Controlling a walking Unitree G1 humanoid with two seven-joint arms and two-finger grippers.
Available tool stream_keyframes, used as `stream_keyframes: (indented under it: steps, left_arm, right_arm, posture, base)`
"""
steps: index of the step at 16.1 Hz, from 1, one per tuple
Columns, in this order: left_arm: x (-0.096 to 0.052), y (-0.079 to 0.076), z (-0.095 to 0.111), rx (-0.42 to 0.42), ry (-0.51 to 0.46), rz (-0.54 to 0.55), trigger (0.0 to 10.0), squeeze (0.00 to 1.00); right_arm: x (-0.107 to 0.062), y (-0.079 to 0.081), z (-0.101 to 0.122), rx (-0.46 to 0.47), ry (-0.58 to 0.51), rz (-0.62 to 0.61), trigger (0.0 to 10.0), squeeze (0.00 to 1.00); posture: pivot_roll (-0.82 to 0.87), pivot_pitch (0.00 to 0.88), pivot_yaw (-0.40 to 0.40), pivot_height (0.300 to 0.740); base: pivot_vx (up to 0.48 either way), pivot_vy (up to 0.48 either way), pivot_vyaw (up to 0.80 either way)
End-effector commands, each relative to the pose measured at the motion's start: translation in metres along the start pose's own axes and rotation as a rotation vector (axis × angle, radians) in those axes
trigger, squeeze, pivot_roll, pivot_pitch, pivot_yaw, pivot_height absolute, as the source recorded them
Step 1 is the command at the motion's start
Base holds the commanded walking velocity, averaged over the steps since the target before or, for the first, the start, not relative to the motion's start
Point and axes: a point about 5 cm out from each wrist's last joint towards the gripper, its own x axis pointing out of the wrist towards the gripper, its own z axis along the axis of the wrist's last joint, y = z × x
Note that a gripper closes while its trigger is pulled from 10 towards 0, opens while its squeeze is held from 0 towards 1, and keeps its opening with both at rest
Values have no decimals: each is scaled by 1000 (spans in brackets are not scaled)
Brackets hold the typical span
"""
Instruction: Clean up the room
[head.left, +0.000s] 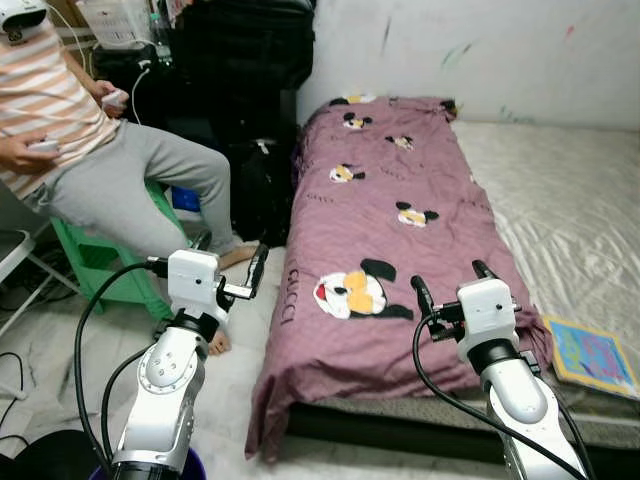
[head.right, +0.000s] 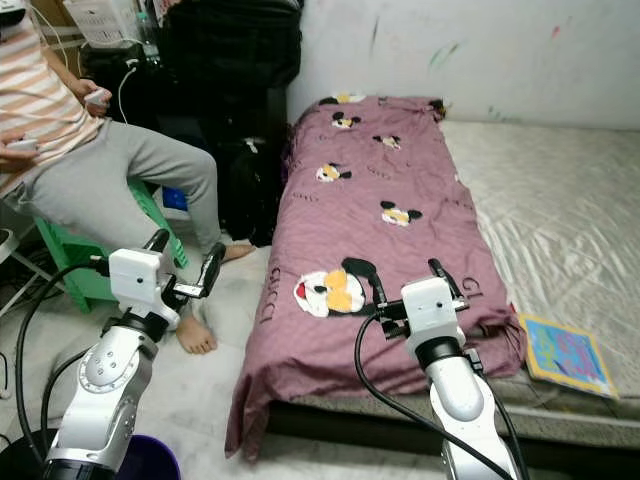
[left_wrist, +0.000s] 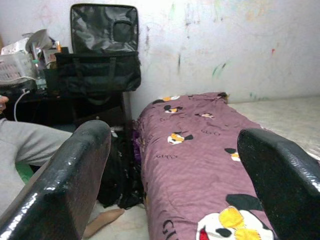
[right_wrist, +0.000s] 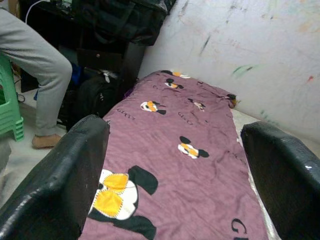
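Robot stands at the foot of a low mattress (head.left: 570, 200), both arms raised, nothing in hand.

Left gripper (head.left: 212, 258): fingers spread apart, empty, held over the floor at the bed's left side, pointing toward 12 o'clock. Right gripper (head.left: 452, 282): fingers likewise spread, empty, hovering over the near end of the purple blanket (head.left: 385, 230). Neither touches anything, as far as the head views show.

Blanket: purple, cartoon-mouse print, spread lengthwise along the left half of the mattress, near edge draped over the foot and hanging toward the floor. It lies flat but skewed, with bare sheet exposed from 1 to 3 o'clock.

Picture book (head.left: 592, 357): colourful cover, flat on the mattress at 4 o'clock from the right gripper, near the bed's front edge, apart from the blanket.

A seated person (head.left: 95, 160) on a green stool (head.left: 100, 265) is at 10 o'clock, bare foot on the floor just beside the left arm. Black bag (left_wrist: 102, 55) on dark furniture at 11 o'clock against the wall.

Judgement: approach stage; no item engaged yet. Likely targets are the blanket or the book. Next move calls for choosing one: for the book, swing the right arm toward 4 o'clock and lower it; for the blanket, both grippers down onto its near edge. Keep the left arm away from the person's foot.
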Motion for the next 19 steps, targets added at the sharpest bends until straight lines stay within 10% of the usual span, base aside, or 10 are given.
stream_keyframes:
  steps: [1,9,19]
  left_arm:
    - [0,1,4,6,-19,-7,10000,0]
    - [1,2,2,1,-1,5,10000,0]
    - [4,2,0,31,21,51,10000,0]
  right_arm:
    - [2,-1,1,5,-2,-1,10000,0]
    - [3,-1,-1,7,1,-7,10000,0]
    - [3,-1,-2,10,3,-9,10000,0]
  posture:
    - [-77,0,-3,740]
    - [-78,0,-3,740]
    - [-77,0,-4,740]
  base:
    - [360,0,0]
    - [431,0,0]
    - [0,-88,0]
